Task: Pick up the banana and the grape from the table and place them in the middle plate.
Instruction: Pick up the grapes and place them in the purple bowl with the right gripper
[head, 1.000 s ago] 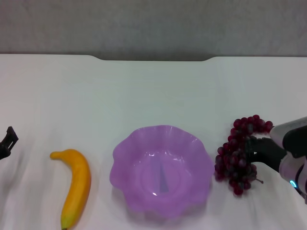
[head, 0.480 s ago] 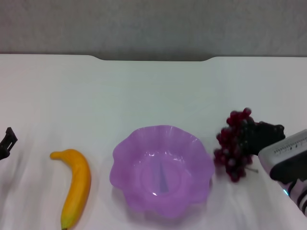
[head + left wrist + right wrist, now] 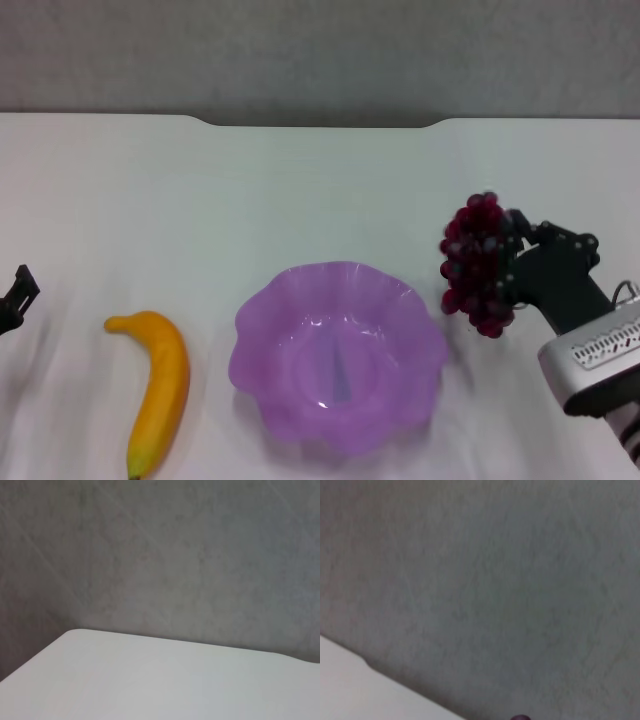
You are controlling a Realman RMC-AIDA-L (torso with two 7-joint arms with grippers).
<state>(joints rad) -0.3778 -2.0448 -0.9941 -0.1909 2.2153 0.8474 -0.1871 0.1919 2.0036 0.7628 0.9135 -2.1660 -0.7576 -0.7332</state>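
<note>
In the head view my right gripper [image 3: 508, 268] is shut on the bunch of dark red-purple grapes [image 3: 474, 262] and holds it above the table [image 3: 320, 190], just right of the lilac scalloped plate [image 3: 338, 352]. The plate holds nothing. The yellow-orange banana [image 3: 158, 386] lies on the table left of the plate, greenish tip toward the near edge. My left gripper [image 3: 14, 297] shows only as a dark tip at the far left edge, apart from the banana. In the right wrist view one grape [image 3: 521, 717] peeks in at the edge.
The table's far edge has a notch [image 3: 320, 122] against a grey wall. The left wrist view shows only a table corner [image 3: 150, 680] and the wall.
My right gripper has lifted the grape bunch off the table and carried it up and slightly left, toward the plate's right rim. The banana, plate and left gripper have not moved.
</note>
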